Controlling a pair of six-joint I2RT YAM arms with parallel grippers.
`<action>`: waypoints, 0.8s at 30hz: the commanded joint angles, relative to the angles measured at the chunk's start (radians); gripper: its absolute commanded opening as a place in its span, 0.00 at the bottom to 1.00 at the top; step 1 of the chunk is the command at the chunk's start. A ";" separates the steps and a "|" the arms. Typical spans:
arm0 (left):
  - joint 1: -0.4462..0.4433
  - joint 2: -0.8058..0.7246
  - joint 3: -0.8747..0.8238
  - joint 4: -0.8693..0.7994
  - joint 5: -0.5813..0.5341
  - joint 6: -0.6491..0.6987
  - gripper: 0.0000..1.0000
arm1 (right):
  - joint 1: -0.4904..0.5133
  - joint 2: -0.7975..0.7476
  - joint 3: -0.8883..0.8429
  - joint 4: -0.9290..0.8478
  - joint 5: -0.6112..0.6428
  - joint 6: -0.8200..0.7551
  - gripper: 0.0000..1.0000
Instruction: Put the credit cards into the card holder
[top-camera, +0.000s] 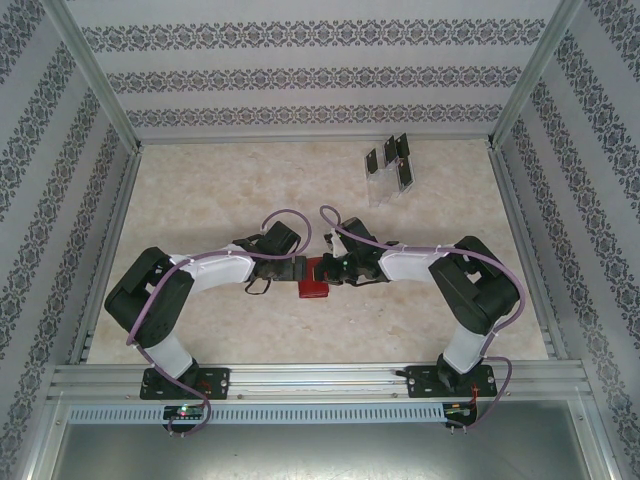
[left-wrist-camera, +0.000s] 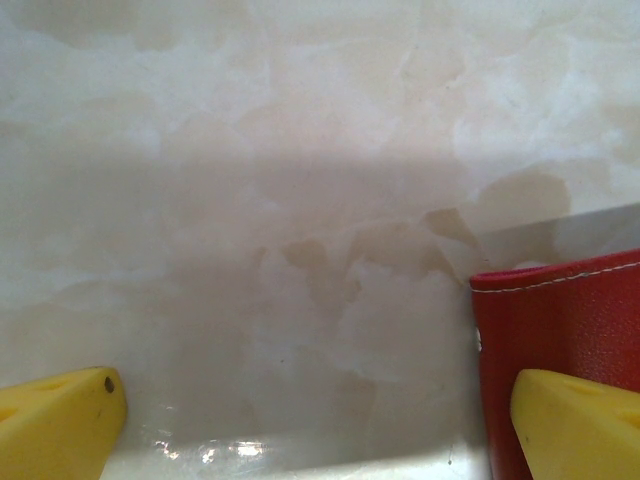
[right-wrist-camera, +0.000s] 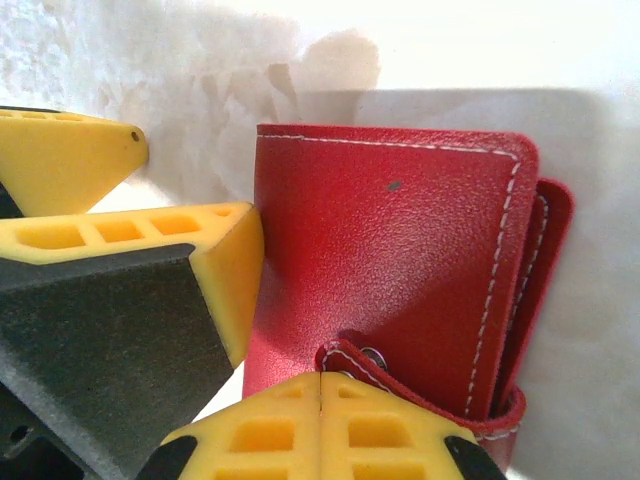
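Observation:
The red card holder (top-camera: 316, 280) lies folded on the marble table (top-camera: 220, 190) between my two grippers. My left gripper (left-wrist-camera: 315, 400) is open, with its right finger over the wallet's left edge (left-wrist-camera: 560, 330). In the right wrist view, that left gripper's yellow fingers (right-wrist-camera: 225, 270) touch the card holder (right-wrist-camera: 390, 260). My right gripper (right-wrist-camera: 320, 378) is shut, its tips meeting at the wallet's lifted snap tab (right-wrist-camera: 345, 352), with the metal stud bare beneath. Several dark credit cards (top-camera: 388, 160) stand in a clear rack at the back right.
The clear slotted rack (top-camera: 385, 185) stands near the back right corner. Aluminium rails (top-camera: 310, 378) and patterned walls (top-camera: 300, 80) enclose the table. Both arms fold inward across the near half.

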 joint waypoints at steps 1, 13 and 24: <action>0.000 0.054 -0.021 0.012 0.049 0.016 1.00 | -0.008 0.021 -0.013 0.016 0.002 0.003 0.00; -0.001 0.063 -0.015 0.012 0.051 0.017 1.00 | -0.021 -0.058 -0.004 -0.002 0.001 0.005 0.00; -0.002 0.064 -0.011 0.011 0.053 0.017 1.00 | -0.024 -0.022 0.003 0.006 -0.001 0.002 0.00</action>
